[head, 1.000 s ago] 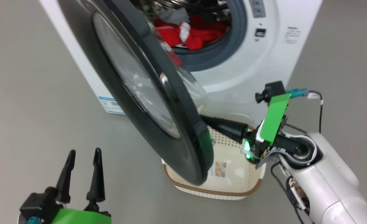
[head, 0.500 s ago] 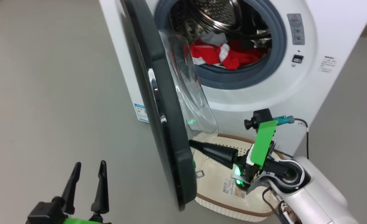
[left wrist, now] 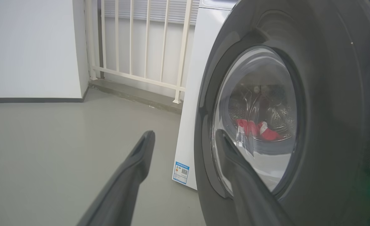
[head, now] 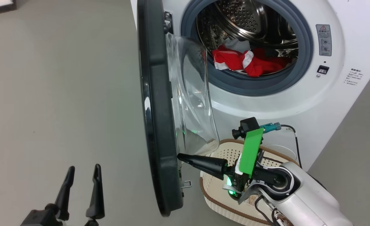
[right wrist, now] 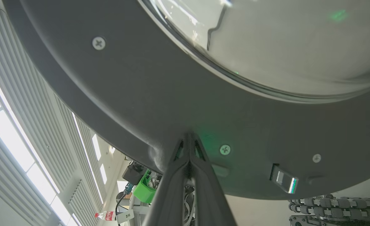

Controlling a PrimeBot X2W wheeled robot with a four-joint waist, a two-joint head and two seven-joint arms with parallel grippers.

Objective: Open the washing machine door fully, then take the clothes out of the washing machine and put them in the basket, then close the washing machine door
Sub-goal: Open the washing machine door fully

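The right gripper point(head: 181, 156) had its jaws clenched on nothing, the joined tips set against the inner side of the door point(head: 155, 110), low on its dark rim. In the right wrist view the tips met that rim just beside a screw point(right wrist: 225, 149). The left gripper point(head: 84, 167) had its jaws released and empty. It hung on the door's outer side, near the door's lower edge but apart from it, above the floor point(head: 62, 94).

The door stood swung out from the washing machine point(head: 266, 103), edge-on in the head view, its clear bowl turned toward the drum point(head: 250, 22). Beyond the door's bowl the clothes point(head: 254, 64) lay at the bottom of the drum, red with white trim. The basket point(head: 232, 153) sat on the floor on the door's inner side, just beside its lower edge, partly under the right arm.
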